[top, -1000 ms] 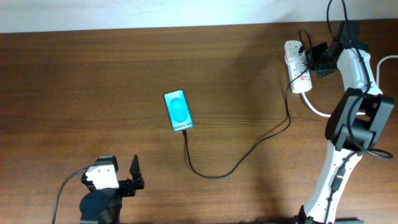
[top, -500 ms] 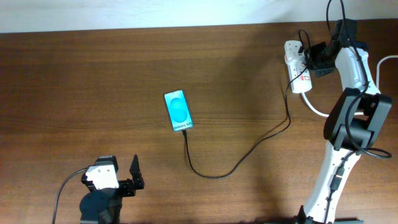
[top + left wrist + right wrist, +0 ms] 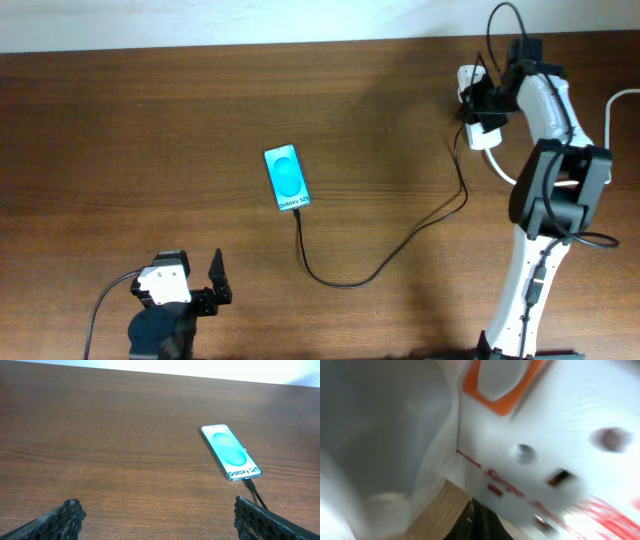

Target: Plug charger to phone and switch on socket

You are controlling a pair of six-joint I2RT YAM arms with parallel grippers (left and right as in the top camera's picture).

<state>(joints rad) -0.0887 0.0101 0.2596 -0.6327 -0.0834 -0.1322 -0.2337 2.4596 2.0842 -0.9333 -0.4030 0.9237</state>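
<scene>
On the phone (image 3: 231, 451), "Galaxy S25"

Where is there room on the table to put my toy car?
Lots of bare table left of the phone. Also between the phone and the socket, above the charger. Crowded at the socket, where the right gripper sits.
</scene>
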